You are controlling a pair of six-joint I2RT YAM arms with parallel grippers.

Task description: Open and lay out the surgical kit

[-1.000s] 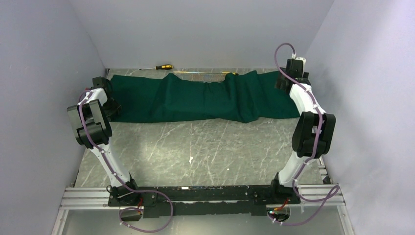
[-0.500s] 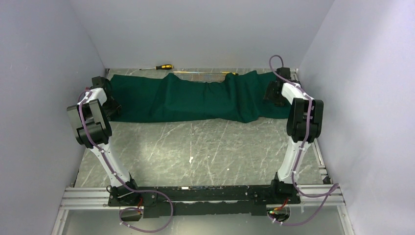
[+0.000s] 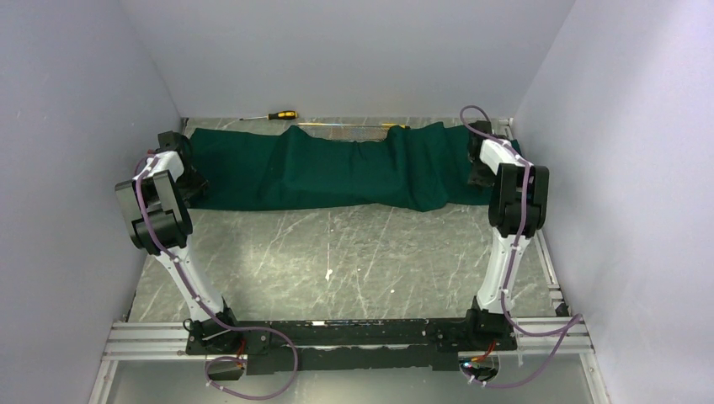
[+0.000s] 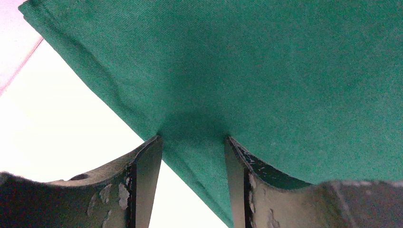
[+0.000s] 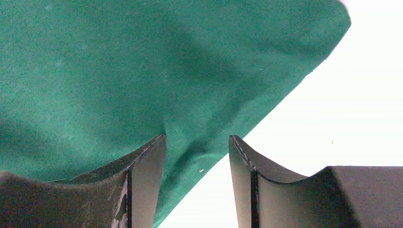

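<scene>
White arm links, black joints, purple cables, scuffed black fingers (image 4: 142, 185)

Near table (image 3: 354, 252) open for passage; green cloth (image 3: 337, 168), screwdriver (image 3: 282, 115) crowd far edge.

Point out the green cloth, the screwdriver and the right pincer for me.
green cloth (image 3: 337, 172): top view, middle of the spread fabric.
screwdriver (image 3: 282, 115): top view, yellow-and-black handle by the back wall.
right pincer (image 5: 197, 183): right wrist view, midway between its fingertips, over the cloth's edge.
</scene>
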